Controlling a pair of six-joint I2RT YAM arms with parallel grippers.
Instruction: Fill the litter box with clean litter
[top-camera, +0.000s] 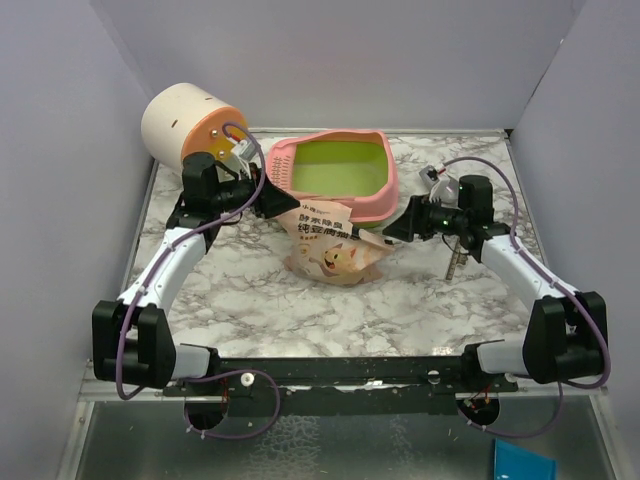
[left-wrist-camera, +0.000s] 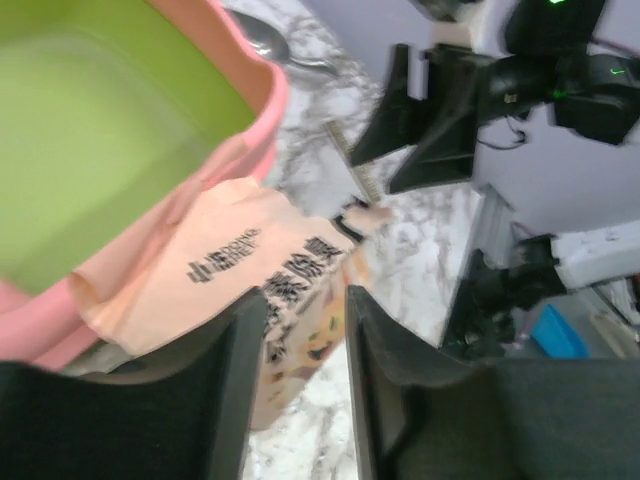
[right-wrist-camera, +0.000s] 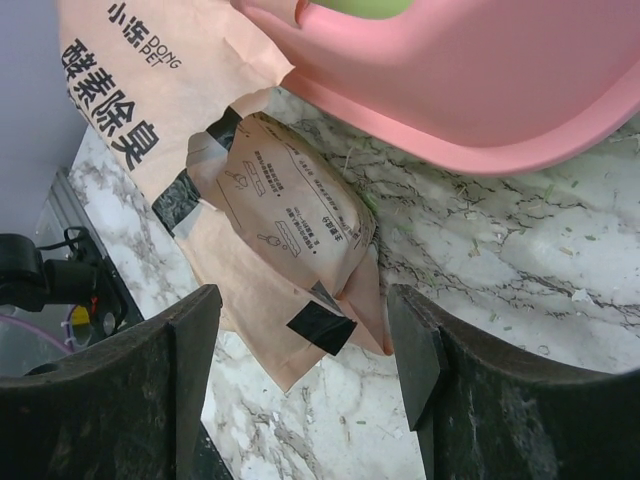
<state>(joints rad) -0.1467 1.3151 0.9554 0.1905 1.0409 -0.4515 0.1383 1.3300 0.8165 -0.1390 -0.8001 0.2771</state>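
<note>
Your litter box (top-camera: 385, 195) sits upper centre of the top view, looking bare inside. The pouch (top-camera: 335, 250) rests against its near rim. Your left gripper (left-wrist-camera: 305, 340) straddles the torn top for the pour, can't tell if it's pinching, and the right gripper (right-wrist-camera: 305, 310) hangs wide apart, probably to steady it.

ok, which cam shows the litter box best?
Top external: the whole litter box shows, green basin and slotted end. Left wrist gives one blurred corner of basin and rim; right wrist only its pink outer wall.
</note>
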